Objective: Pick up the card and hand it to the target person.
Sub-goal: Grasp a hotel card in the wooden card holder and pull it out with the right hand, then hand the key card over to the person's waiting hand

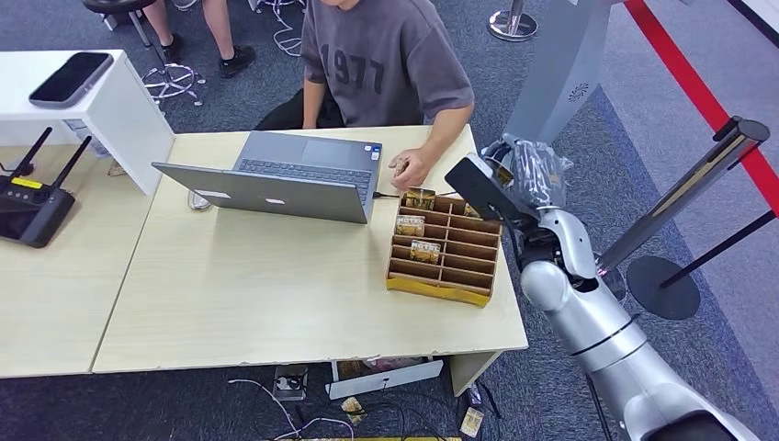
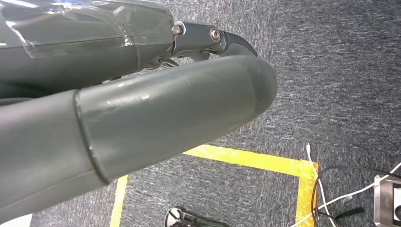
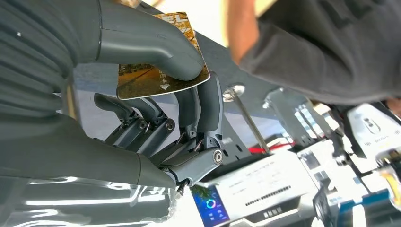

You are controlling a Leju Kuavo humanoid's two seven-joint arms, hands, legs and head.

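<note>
My right hand [image 3: 156,109] pinches the card [image 3: 163,71], raised beside the wooden rack [image 1: 444,248]. Pickup done. Handover to the person [image 1: 386,64] remains; left hand [image 2: 142,118] empty.

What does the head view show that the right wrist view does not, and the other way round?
Head view alone: the table, the laptop, the wooden card rack with cards in some slots, and the person's hand resting by the rack.

Right wrist view alone: the card pinched between the thumb and fingers of the right hand, its printed face visible.

Both: the right hand raised beside the rack, and the person in the grey shirt.
</note>
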